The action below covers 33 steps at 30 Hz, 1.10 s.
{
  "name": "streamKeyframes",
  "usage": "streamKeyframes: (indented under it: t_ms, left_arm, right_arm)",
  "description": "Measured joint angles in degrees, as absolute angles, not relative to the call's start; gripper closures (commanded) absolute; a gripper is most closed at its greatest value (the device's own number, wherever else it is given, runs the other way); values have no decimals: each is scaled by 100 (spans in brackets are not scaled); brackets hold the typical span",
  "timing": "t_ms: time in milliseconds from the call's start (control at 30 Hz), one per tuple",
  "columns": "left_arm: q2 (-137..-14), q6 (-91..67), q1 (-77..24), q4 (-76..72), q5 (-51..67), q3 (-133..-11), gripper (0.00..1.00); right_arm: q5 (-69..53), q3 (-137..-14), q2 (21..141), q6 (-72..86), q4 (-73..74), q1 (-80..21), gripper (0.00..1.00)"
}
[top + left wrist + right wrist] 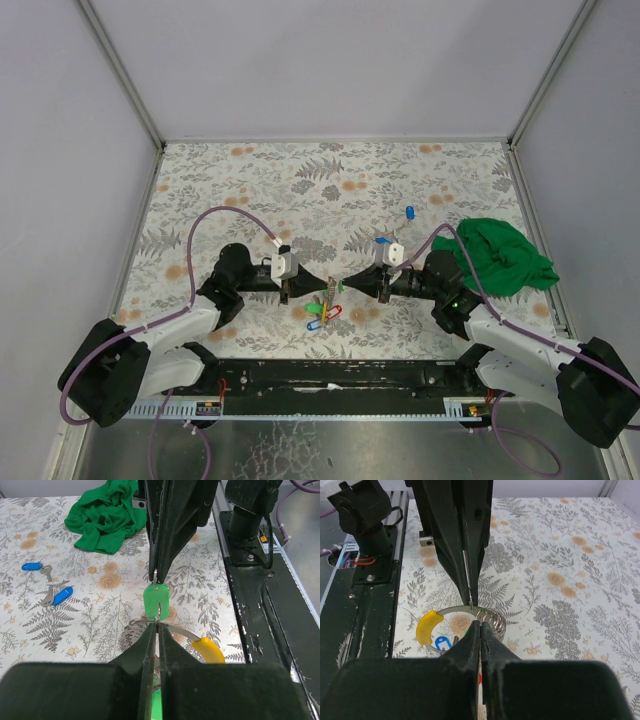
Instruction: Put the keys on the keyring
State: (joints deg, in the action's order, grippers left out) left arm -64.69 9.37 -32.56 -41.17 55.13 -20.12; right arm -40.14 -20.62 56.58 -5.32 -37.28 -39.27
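L pincer: left pincer [156, 624] clenched, tips at thin grey metal keyring [451, 610]; exact item pinched, cannot tell.
R pincer: right pincer [479, 626] clenched, tip-to-tip w/ left.
Green key: green-tagged metal key [157, 601] upright btwn both tips, touching ring.
Keyring: near front edge of floral-print surface [75, 630], centre; curved yellow tag [210, 650] at its rim.
Loose keys: blue-tagged key [62, 595] and second blue-tagged key [32, 566] lie flat, well apart from ring, nearer crumpled green cloth [105, 515].
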Motion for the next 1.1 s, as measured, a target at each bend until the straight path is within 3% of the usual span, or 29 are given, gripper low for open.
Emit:
streamKeyframes:
  t_ms: [400, 1100]
  left_arm:
    - [-6471, 880, -3256, -4375, 5815, -1959, 100]
    - [-6449, 1304, -3343, -4300, 6023, -1940, 100]
  right_arm:
    - [-4386, -1920, 5754, -373, -4536, -3927, 100]
    - [-5057, -2180, 6112, -888, -4106, -3927, 100]
